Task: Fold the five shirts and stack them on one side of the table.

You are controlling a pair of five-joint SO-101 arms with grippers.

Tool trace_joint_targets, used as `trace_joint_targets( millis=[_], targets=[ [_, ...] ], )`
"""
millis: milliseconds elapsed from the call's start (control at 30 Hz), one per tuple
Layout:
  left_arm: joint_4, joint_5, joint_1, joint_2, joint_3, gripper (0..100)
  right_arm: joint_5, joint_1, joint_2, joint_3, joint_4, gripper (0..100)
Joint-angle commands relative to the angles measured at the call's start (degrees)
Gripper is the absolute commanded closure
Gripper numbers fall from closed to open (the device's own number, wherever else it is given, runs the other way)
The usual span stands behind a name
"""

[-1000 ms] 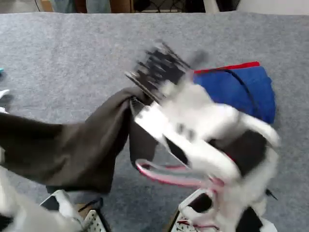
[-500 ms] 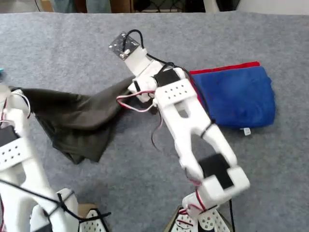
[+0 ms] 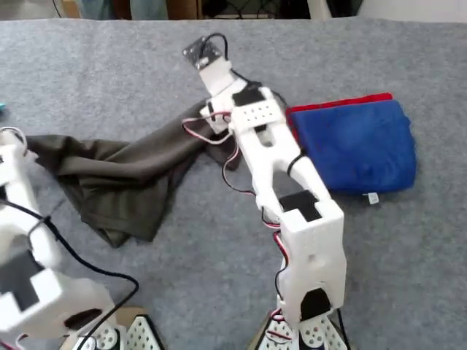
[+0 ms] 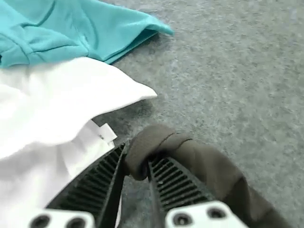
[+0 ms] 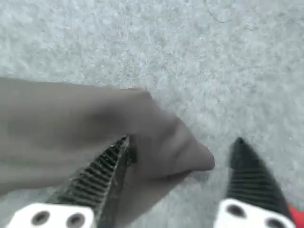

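A dark grey shirt [image 3: 124,182] lies stretched across the left half of the table, bunched toward its near edge. My left gripper [image 3: 13,142] is at the table's left edge, shut on one corner of the dark shirt [image 4: 209,166]; the left wrist view shows the fold pinched at my left gripper [image 4: 137,159]. My right gripper [image 3: 209,125] sits at the shirt's other end, near the table's middle. In the right wrist view my right gripper [image 5: 182,140] is open, and a corner of the dark shirt [image 5: 71,114] lies against one finger [image 5: 111,164].
A folded blue shirt [image 3: 357,146] rests on a red one [image 3: 343,103] at the right side of the grey table [image 3: 109,65]. A white shirt [image 4: 52,104] and a teal shirt [image 4: 71,28] lie beside my left gripper.
Both arms swung fast a second ago. The dark shirt has come down and now lies stretched on the table, its left end brought further right. The right arm has straightened toward the far side.
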Motion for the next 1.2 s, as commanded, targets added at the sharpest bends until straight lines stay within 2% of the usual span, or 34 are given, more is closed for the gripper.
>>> trace_joint_targets(
  millis=[0,133,400,567,667,800,833,967,1067,1167],
  targets=[
    [1.32,0.79,-2.15,2.9,-6.9,97,-3.08,0.79,-0.57,-10.86,10.37,64.2],
    [1.05,0.79,-2.33,7.21,-7.34,97,-5.71,1.05,-0.04,-18.86,21.71,64.2],
    [0.88,0.88,-2.42,11.43,-9.27,97,-13.63,0.7,-0.4,-27.03,29.63,64.2],
    [1.14,0.88,-3.3,12.92,-10.86,97,-17.05,-2.9,0.04,-33.63,47.74,64.2],
    [1.23,0.88,-3.74,13.1,-11.3,97,-18.73,-5.27,-1.27,-28.79,48.62,69.4],
    [1.23,0.88,-4.0,13.1,-11.21,97,-23.03,-12.04,-5.49,-16.57,48.53,92.6],
    [1.23,0.88,-4.0,13.1,-11.21,97,-23.12,-14.68,-6.55,-12.97,48.53,95.6],
    [1.23,0.88,-4.0,13.1,-11.12,97,-23.65,-22.68,-9.63,-0.84,48.26,92.9],
    [1.23,0.88,-4.0,13.1,-10.95,97,-23.91,-25.76,-9.89,2.95,46.77,91.6],
    [1.23,0.79,-4.09,12.84,-10.68,97,-29.63,-26.73,-9.89,3.47,45.19,90.6]
  ],
)
